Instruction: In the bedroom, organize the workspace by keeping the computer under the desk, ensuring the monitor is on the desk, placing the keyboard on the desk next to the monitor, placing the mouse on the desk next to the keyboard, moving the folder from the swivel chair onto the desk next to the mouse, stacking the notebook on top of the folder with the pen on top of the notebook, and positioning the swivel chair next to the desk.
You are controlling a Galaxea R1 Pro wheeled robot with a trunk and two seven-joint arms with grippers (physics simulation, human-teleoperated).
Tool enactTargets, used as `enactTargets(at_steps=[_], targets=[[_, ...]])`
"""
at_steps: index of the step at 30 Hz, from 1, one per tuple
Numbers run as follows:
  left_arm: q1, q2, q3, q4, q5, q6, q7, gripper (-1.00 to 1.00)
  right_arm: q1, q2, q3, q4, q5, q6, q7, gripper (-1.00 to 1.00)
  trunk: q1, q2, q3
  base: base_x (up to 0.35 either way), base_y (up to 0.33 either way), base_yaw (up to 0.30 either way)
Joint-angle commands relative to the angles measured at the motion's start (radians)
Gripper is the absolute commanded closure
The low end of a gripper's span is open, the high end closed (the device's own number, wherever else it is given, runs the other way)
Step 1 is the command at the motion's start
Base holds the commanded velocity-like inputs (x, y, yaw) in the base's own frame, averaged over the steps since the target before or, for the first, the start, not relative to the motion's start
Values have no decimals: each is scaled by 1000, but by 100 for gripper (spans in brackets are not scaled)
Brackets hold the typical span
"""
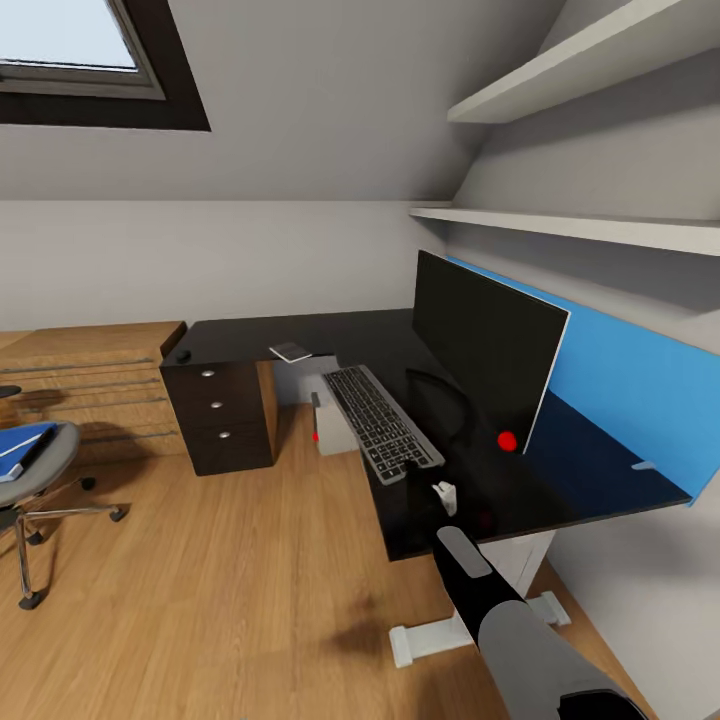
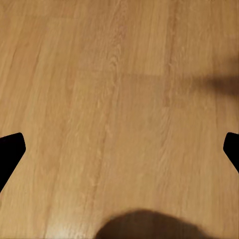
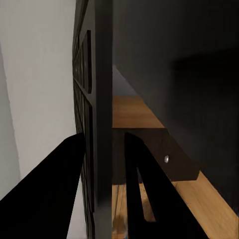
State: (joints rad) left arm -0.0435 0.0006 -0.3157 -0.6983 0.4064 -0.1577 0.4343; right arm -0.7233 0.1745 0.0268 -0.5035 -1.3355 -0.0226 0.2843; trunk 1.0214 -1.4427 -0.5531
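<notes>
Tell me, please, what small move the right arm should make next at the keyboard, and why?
Probably keep the right gripper closed on the keyboard, move it right over the desk and lower it. In the right wrist view its fingers flank the keyboard's slab. The keyboard is held above the desk, its far end sticking out past the edge.

keyboard (image 1: 383, 421) held above desk (image 1: 300, 335), near end in right gripper (image 1: 425, 490) | monitor (image 1: 483, 350) upright just beyond | folder (image 1: 20, 447) on swivel chair (image 1: 40, 470), far left | computer (image 1: 330, 420) under desk
</notes>
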Motion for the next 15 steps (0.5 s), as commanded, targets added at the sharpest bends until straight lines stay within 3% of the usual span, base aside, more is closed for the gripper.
enactTargets(at_steps=[1,5,9,15], targets=[[-1,1,-6,0,11,-7,6,-100,-1,0,4,1,-10,-19,-3,100,0,-1,-1,7,0,0],[-1,1,-6,0,10,-6,6,-100,-1,0,9,4,-12,-104,-39,100,0,-1,-1,2,0,0],[-1,1,-6,0,9,-6,6,-100,-1,0,16,16,-13,-269,-148,100,0,-1,-1,0,0,0],[-1,-1,-6,0,8,-6,6,-100,-1,0,23,14,-14,-290,-172,100,0,-1,-1,0,0,0]])
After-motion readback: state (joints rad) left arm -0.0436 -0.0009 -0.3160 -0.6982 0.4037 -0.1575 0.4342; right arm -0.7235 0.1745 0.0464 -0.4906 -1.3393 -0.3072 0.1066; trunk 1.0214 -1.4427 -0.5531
